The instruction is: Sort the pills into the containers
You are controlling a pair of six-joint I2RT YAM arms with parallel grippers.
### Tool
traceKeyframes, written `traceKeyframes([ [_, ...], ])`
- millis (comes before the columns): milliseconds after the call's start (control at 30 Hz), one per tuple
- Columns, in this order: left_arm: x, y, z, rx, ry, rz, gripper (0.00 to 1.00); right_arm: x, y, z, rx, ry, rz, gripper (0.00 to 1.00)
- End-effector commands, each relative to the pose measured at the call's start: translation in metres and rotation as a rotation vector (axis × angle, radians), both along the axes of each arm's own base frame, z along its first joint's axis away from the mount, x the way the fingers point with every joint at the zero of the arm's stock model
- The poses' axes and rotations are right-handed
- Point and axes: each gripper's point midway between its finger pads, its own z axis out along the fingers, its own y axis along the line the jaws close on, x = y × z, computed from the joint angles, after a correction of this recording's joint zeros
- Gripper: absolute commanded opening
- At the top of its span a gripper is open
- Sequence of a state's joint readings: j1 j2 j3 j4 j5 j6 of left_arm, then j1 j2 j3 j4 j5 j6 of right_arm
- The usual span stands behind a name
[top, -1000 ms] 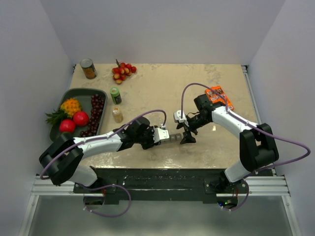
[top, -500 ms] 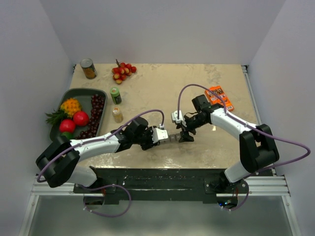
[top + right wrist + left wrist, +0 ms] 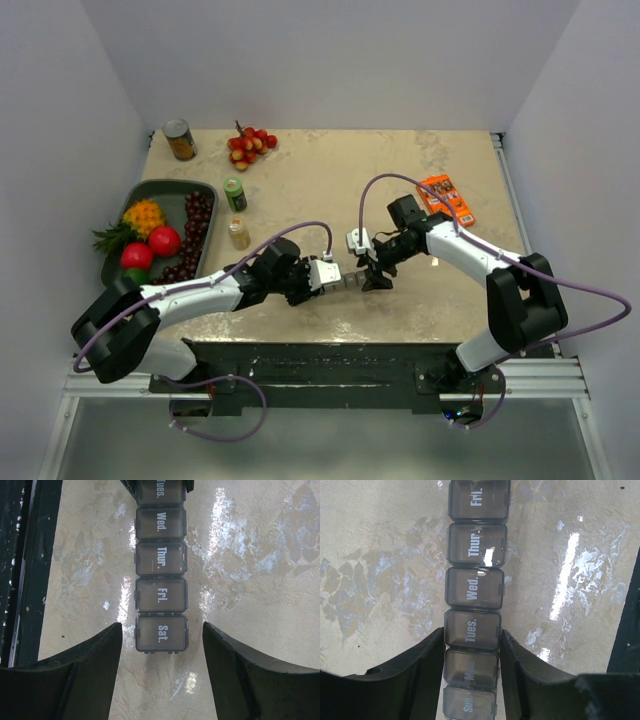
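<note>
The containers are one dark-grey pill strip (image 3: 352, 282) of lidded day compartments lying flat on the table. In the left wrist view the strip (image 3: 476, 547) runs from "Fri." down to "Sun.". My left gripper (image 3: 472, 645) is shut on its sides at "Tues." and "Mon.". In the right wrist view the strip (image 3: 161, 555) ends at "Sat.", and my right gripper (image 3: 161, 628) is open with a finger on each side of that end, apart from it. All visible lids are closed. The pills show as a yellowish mass in a small clear bottle (image 3: 238, 233) standing far left of both grippers (image 3: 335, 280) (image 3: 372, 280).
A green-capped bottle (image 3: 234, 193) stands behind the pill bottle. A dark fruit tray (image 3: 150, 188) is at the left, a can (image 3: 180, 139) and red-yellow berries (image 3: 250, 145) at the back. An orange packet (image 3: 445, 198) lies behind the right arm. The table's near edge is close.
My right gripper has closed partway at the strip's "Sat." end. The left gripper, still holding the strip, has shifted slightly left.
</note>
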State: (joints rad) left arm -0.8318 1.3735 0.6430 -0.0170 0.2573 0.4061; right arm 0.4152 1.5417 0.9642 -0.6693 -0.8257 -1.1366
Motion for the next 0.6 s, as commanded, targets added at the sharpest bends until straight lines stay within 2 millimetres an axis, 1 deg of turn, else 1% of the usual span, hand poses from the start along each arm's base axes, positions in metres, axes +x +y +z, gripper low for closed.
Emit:
traceKeyframes([
  [0,0.0051,-0.0084,0.0192,-0.072,-0.04,0.005,0.04,-0.0037,0.0044,0.0082,0.02,-0.012,0.018,0.67],
  [200,0.0045,-0.0082,0.0203,-0.073,-0.043,0.005,0.04,-0.004,0.0047,0.0059,0.008,-0.005,0.014,0.62],
  [333,0.0047,-0.0073,0.0199,-0.072,-0.043,0.008,0.04,-0.0036,0.0049,0.0075,0.012,-0.002,0.009,0.6],
  [400,0.0047,-0.0068,0.0193,-0.07,-0.043,0.009,0.04,-0.0032,0.0052,0.008,0.012,0.0,0.005,0.58],
  [467,0.0049,-0.0066,0.0193,-0.069,-0.044,0.009,0.04,-0.0021,0.0054,0.0083,0.009,0.007,-0.005,0.54],
  [500,0.0044,-0.0064,0.0187,-0.069,-0.042,0.009,0.04,-0.0012,0.0057,0.0093,0.008,0.009,-0.009,0.49],
  [567,0.0048,-0.0056,0.018,-0.065,-0.044,0.012,0.03,-0.0029,0.0054,0.0088,0.003,0.027,-0.009,0.44],
])
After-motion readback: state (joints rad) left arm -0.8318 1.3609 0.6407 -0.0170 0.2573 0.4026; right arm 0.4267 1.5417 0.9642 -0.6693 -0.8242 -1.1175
